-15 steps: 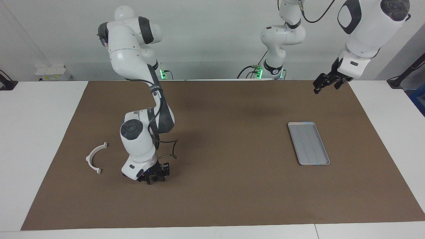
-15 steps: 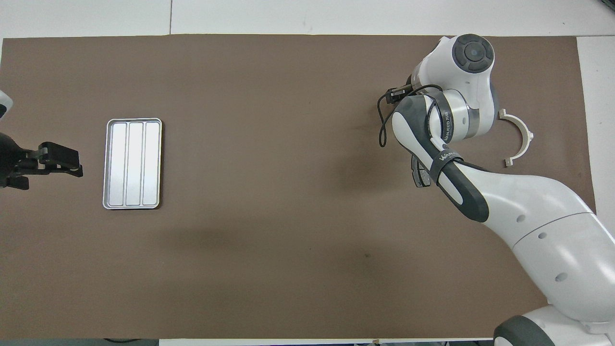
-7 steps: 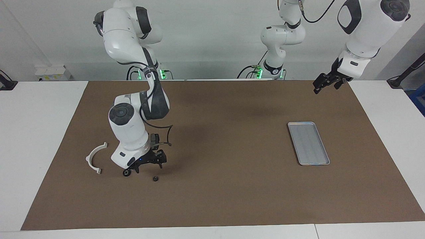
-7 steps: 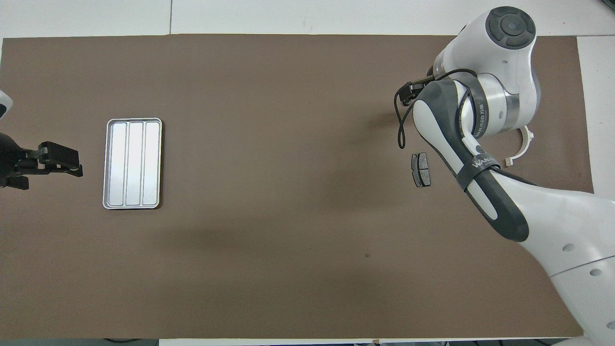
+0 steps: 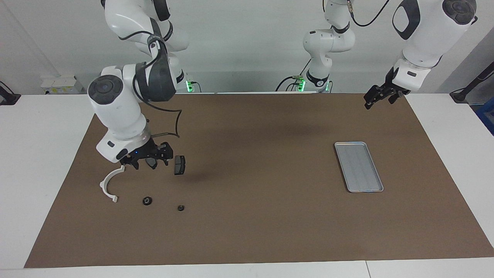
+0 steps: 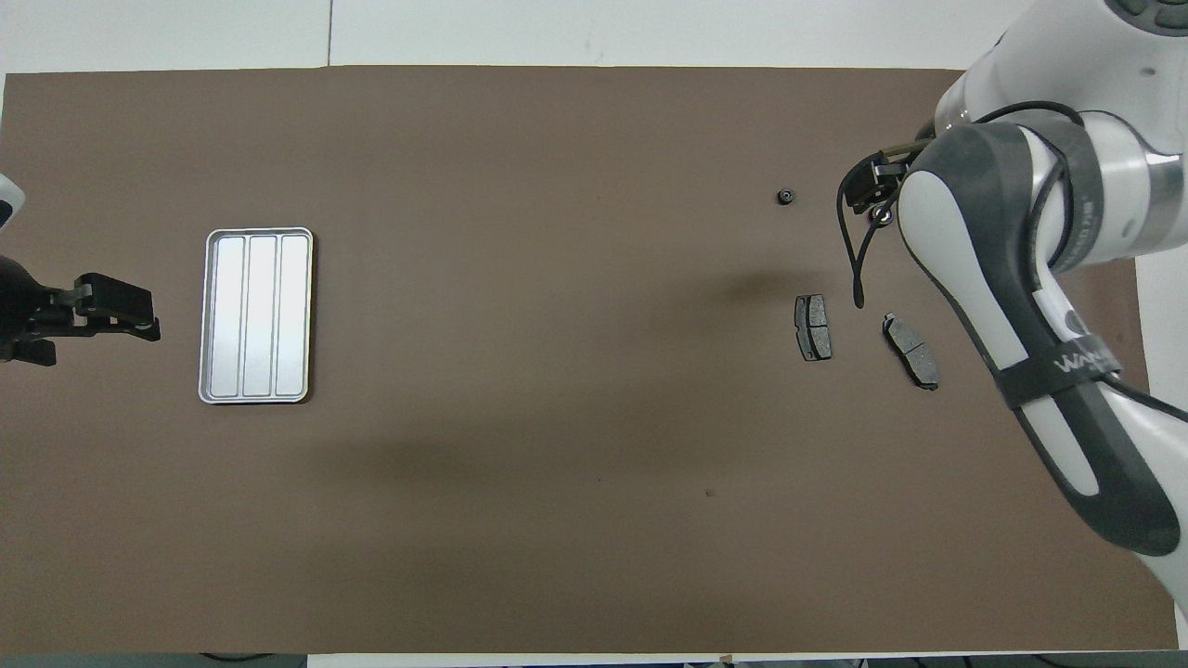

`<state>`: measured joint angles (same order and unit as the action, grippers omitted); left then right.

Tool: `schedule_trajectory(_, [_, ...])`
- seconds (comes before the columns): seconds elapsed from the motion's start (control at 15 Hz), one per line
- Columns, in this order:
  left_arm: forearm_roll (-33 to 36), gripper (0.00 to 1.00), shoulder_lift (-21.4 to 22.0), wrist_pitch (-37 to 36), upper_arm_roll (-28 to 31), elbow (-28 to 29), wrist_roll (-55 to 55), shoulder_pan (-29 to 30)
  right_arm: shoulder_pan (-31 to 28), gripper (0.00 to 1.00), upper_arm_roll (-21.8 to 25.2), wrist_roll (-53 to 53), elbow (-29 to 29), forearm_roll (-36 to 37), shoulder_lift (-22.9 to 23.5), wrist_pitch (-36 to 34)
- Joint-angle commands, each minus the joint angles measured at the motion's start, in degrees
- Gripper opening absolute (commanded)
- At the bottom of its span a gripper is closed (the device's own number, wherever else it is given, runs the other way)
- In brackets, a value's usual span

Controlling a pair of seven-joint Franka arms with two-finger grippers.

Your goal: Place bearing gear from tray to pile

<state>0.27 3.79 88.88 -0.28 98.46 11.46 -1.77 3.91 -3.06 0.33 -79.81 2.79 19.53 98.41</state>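
My right gripper (image 5: 147, 159) hangs spread and empty over the small black gears, my left gripper (image 5: 376, 98) waits over the mat beside the tray (image 5: 349, 144), and the bearing gear (image 5: 147, 200) looks tiny, rigid and prone to roll, so I'd pinch across its rim.

**What I can't make out from here**

In my overhead view the right arm (image 6: 1021, 278) covers the white half-ring bracket (image 5: 110, 184) entirely, and part of one small black gear (image 5: 147, 200). The right gripper (image 5: 144, 159) partly hides one brake pad (image 5: 152, 162). The left gripper (image 6: 102, 311) is cut off at the frame's edge overhead.
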Motion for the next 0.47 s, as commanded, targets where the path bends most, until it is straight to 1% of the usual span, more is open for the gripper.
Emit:
schedule_trajectory(0.0, [-0.6, 1.00, 1.0, -1.0, 0.0, 0.4, -0.7, 0.2, -0.7, 1.00, -0.6, -0.4, -2.5, -0.2, -6.7, -4.3])
schedule_trajectory(0.2, [-0.6, 1.00, 1.0, -1.0, 0.0, 0.4, -0.7, 0.2, -1.4, 1.00, -0.6, -3.4, -2.5, -0.2, -10.6, -7.7])
schedule_trajectory(0.4, [-0.6, 1.00, 1.0, -1.0, 0.0, 0.3, -0.7, 0.3, -3.9, 1.00, -0.7, -8.0, -3.2, -0.4, -13.3, -8.8])
